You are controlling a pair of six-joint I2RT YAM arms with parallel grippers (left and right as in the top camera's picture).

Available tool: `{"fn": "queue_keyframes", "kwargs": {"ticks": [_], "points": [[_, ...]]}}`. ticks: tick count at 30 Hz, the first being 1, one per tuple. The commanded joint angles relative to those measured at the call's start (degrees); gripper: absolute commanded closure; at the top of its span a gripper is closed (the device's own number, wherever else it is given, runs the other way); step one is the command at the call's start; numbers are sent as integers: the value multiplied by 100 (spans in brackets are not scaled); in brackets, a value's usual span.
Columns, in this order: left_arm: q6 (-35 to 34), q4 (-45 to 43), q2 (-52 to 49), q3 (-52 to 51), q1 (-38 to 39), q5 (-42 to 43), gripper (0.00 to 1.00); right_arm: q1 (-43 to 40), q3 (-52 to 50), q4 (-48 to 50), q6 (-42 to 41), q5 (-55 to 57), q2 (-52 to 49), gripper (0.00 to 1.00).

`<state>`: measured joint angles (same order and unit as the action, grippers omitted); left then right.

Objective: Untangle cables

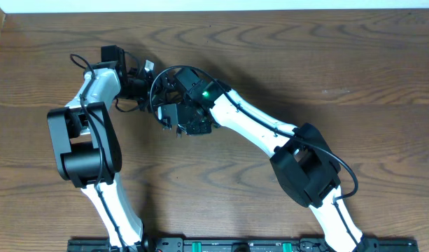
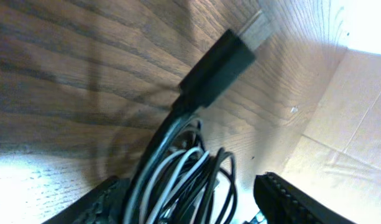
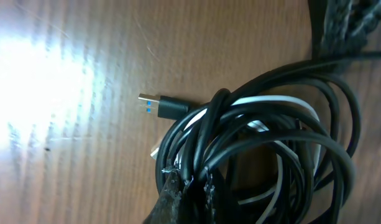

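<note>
Several thin black and white cords (image 3: 265,124) lie bundled on the brown wooden table (image 3: 72,124); left gripper (image 2: 187,202) jaws spread around them, right gripper (image 1: 165,105) jaws cannot be judged

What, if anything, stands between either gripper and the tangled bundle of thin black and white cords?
Nothing visible does. In the wrist views, the tangled bundle of thin black and white cords lies directly between the fingers of the left gripper and directly in front of the right gripper.
</note>
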<state>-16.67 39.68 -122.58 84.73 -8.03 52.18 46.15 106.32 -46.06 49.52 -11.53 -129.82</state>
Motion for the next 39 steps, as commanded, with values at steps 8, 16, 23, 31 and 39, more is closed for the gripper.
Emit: {"fn": "queue_keyframes", "kwargs": {"ticks": [8, 16, 23, 31, 39], "points": [[52, 35, 11, -20, 50, 68, 32, -363, 155, -149, -1108, -1849, 328, 99], [131, 35, 11, -20, 83, 66, 27, -1272, 295, -83, -1788, -3740, 361, 99], [929, 173, 11, -17, -227, 789, 10, -1891, 341, 284, -2957, -4546, 361, 99], [3265, 702, 13, -17, -450, 2538, 12, -2157, 341, 1141, -4800, -4542, 361, 99], [3978, 1062, 22, -17, -684, 3067, 14, -2157, 339, 1167, -5213, -3941, 356, 99]]}}
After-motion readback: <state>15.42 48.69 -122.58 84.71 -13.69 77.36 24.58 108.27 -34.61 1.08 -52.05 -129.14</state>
